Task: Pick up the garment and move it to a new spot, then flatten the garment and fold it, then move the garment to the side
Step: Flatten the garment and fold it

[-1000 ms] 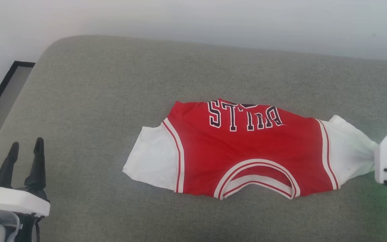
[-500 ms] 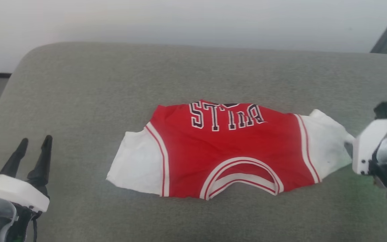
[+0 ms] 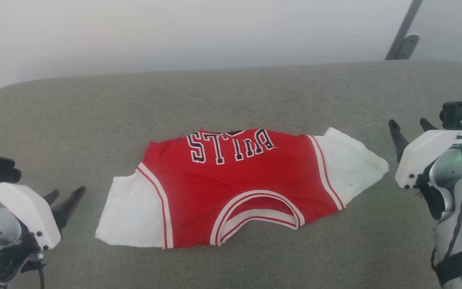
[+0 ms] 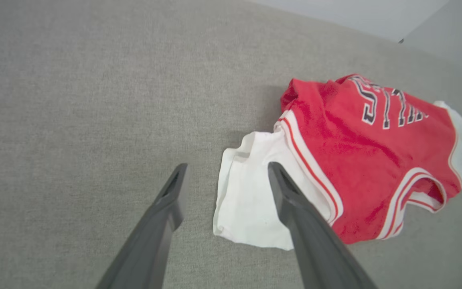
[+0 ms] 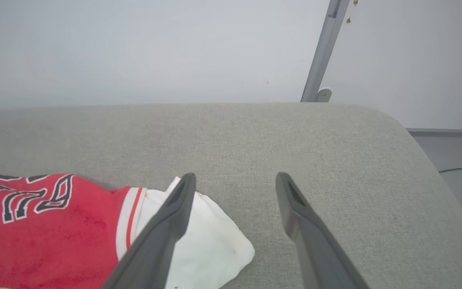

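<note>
The garment (image 3: pixel 239 184) is a red jersey with white sleeves and black "BULLS" lettering, lying folded across the middle of the grey cushion (image 3: pixel 215 96), collar toward me. My left gripper (image 3: pixel 67 196) is open at the lower left, a short way from the left sleeve (image 3: pixel 130 212). In the left wrist view the garment (image 4: pixel 359 152) lies right of my open left gripper (image 4: pixel 225 168). My right gripper (image 3: pixel 409 125) stands open just right of the right sleeve (image 3: pixel 351 164), holding nothing. The right wrist view shows the right gripper (image 5: pixel 235 178) open above the sleeve's tip (image 5: pixel 215 241).
The cushion's rounded right edge (image 5: pixel 423 148) drops to a grey floor (image 5: pixel 455 152) with a cable. A metal post (image 3: pixel 401 36) stands against the pale wall behind. Bare cushion surrounds the garment on all sides.
My right gripper opened and let go of the right sleeve, which now lies flat. The head camera has swung, shifting the whole picture leftward.
</note>
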`<state>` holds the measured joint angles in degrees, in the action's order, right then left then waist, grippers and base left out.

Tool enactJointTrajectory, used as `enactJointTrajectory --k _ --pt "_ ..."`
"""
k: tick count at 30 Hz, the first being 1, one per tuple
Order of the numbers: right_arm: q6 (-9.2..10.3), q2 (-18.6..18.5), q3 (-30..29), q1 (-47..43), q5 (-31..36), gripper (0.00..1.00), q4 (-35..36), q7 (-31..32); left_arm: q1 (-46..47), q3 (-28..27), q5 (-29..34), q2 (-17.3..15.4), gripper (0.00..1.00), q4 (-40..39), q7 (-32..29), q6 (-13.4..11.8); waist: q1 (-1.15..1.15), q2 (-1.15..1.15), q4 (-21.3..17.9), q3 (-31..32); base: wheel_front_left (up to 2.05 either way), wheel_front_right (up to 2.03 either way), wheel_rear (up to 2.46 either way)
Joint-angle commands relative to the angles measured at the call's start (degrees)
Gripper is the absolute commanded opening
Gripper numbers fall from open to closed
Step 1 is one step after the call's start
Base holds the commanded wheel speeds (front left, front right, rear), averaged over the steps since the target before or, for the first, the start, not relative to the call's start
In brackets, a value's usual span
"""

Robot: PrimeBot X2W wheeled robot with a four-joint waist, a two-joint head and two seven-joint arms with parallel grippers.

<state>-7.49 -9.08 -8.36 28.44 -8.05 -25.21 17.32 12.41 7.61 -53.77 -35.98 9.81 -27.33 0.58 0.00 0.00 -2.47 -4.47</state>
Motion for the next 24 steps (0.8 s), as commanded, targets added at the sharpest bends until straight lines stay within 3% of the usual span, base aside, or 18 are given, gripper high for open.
enactJointTrajectory --k 1,9,14,24 --pt "-0.01 0.99 -0.76 -0.84 0.69 1.0 1.73 -0.84 1.15 0.51 -0.6 -0.66 1.0 -0.05 -2.57 -1.03 0.0 0.0 -1.06 -0.07 0.0 0.0 0.0" --pt "-0.02 5.01 -3.1 -3.84 3.08 1.0 10.2 -1.1 4.27 5.72 -0.98 -2.2 1.0 1.45 -17.56 -6.67 0.0 0.0 -3.78 -1.68 0.0 0.0 0.0" --pt "-0.02 5.88 -3.67 -5.13 2.93 1.0 13.29 -0.09 5.2 7.85 -0.89 -2.01 1.0 3.09 -21.09 -7.16 0.0 0.0 -5.15 -3.0 0.0 0.0 0.0" --pt "-0.02 6.22 -3.51 -5.45 2.37 1.0 15.77 1.94 8.81 11.06 1.68 -0.44 1.0 13.02 -20.54 -4.9 0.0 0.0 -6.67 -6.44 0.0 0.0 0.0"
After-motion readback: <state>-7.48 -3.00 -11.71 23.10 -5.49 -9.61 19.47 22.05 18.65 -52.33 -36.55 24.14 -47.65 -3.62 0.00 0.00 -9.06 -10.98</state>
